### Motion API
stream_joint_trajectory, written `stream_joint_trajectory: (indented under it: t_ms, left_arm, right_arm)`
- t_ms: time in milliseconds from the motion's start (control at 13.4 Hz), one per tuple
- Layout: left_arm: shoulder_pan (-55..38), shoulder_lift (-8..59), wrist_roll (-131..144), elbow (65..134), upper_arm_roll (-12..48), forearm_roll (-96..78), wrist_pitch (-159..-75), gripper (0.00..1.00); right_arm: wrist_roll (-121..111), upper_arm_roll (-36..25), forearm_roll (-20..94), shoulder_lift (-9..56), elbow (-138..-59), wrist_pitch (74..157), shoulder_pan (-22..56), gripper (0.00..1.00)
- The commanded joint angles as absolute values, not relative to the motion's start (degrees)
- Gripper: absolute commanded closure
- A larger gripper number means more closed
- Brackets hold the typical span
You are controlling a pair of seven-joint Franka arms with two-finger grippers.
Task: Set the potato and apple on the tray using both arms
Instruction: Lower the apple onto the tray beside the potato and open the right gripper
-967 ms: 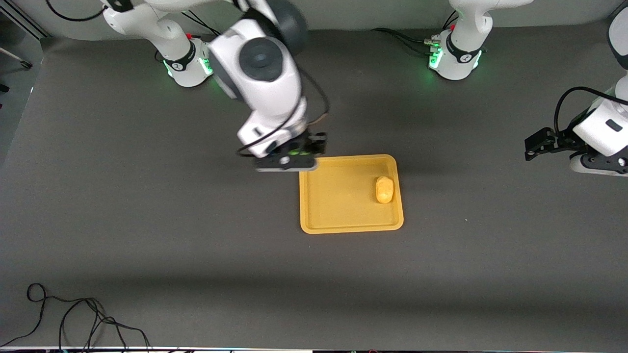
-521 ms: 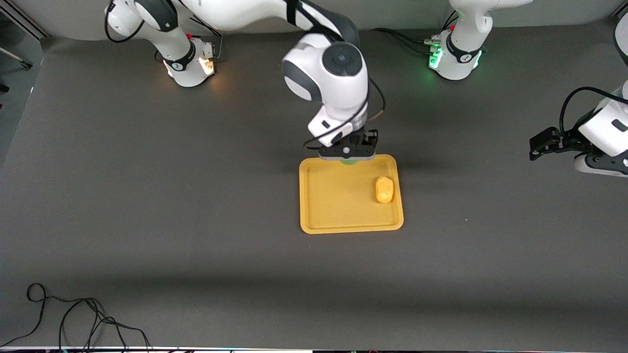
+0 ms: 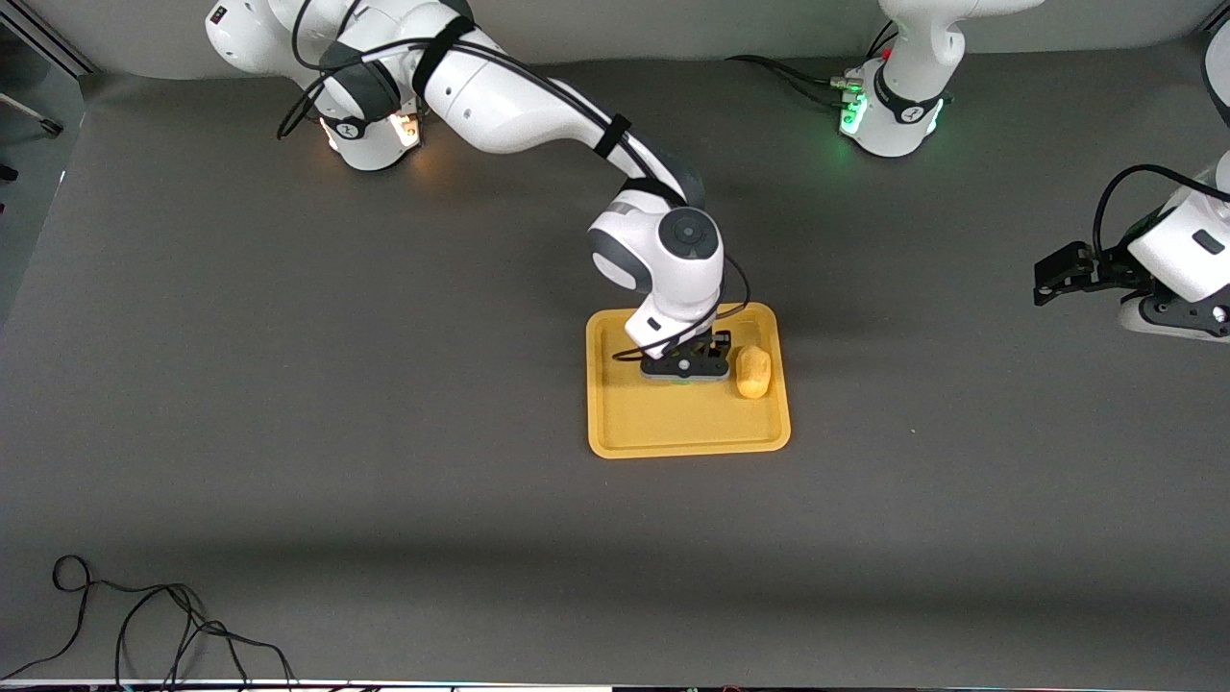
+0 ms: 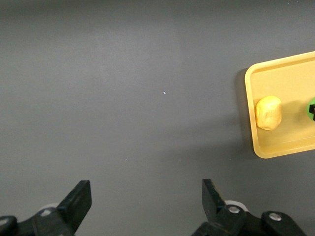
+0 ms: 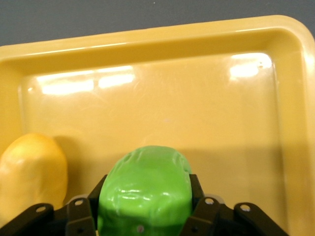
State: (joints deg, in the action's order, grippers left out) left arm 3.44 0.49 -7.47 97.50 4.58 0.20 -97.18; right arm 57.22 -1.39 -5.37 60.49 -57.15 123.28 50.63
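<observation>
The yellow-orange tray [image 3: 673, 432] lies mid-table. The potato [image 3: 753, 372], a yellow-orange oval lump, rests in it at the end toward the left arm; it also shows in the right wrist view [image 5: 30, 172] and in the left wrist view [image 4: 268, 112]. My right gripper [image 3: 685, 370] is low over the tray beside the potato, shut on the green apple [image 5: 144, 189], which its hand hides in the front view. My left gripper [image 3: 1047, 279] is open and empty, held over bare table at the left arm's end, where that arm waits; the left wrist view shows its fingers [image 4: 78, 201] wide apart.
The tray's rim [image 5: 147, 42] rises round the apple and potato. Black cable [image 3: 144, 625] lies looped on the table at the near edge toward the right arm's end. The dark grey tabletop [image 3: 384, 432] surrounds the tray.
My right arm swung from beside the tray to over it and came down, carrying the apple next to the potato. The left arm barely moved.
</observation>
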Motion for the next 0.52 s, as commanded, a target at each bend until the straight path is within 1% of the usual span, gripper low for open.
stream_joint_trajectory:
  t_ms: [0, 74, 149, 223, 298, 372, 446]
  left_arm:
    - [3.78, -0.09, -8.44, 97.73, 4.57, 0.35, -97.21, 0.0]
    - [3.69, -0.09, -8.44, 97.82, 4.57, 0.35, -96.95, 0.0]
    - [3.78, -0.17, -8.35, 97.74, 4.48, 0.35, -96.68, 0.0]
    - [3.78, -0.09, -8.44, 97.73, 4.4, 0.35, -96.77, 0.0]
    - [3.87, 0.0, -8.44, 97.82, 4.31, 0.35, -96.68, 0.0]
    - [3.87, -0.09, -8.44, 97.74, 4.31, 0.44, -96.51, 0.0]
    - [4.22, -0.17, -8.44, 97.73, 4.31, 0.44, -96.24, 0.0]
  right_arm:
    - [58.62, -1.84, -6.94, 62.84, -54.58, 124.71, 50.36, 0.61]
    - [58.71, -1.85, -6.94, 63.02, -54.67, 125.24, 50.27, 0.51]
    - [58.8, -2.19, -6.86, 63.19, -54.93, 125.59, 50.19, 0.16]
    - [58.71, -2.2, -6.86, 62.85, -54.93, 125.68, 50.1, 0.01]
    - [58.62, -2.28, -6.86, 61.88, -54.84, 125.07, 50.18, 0.0]
    - [58.62, -2.29, -6.68, 59.61, -54.84, 124.2, 50.1, 0.0]
    - [58.54, -2.55, -6.59, 57.5, -54.67, 121.41, 50.1, 0.0]
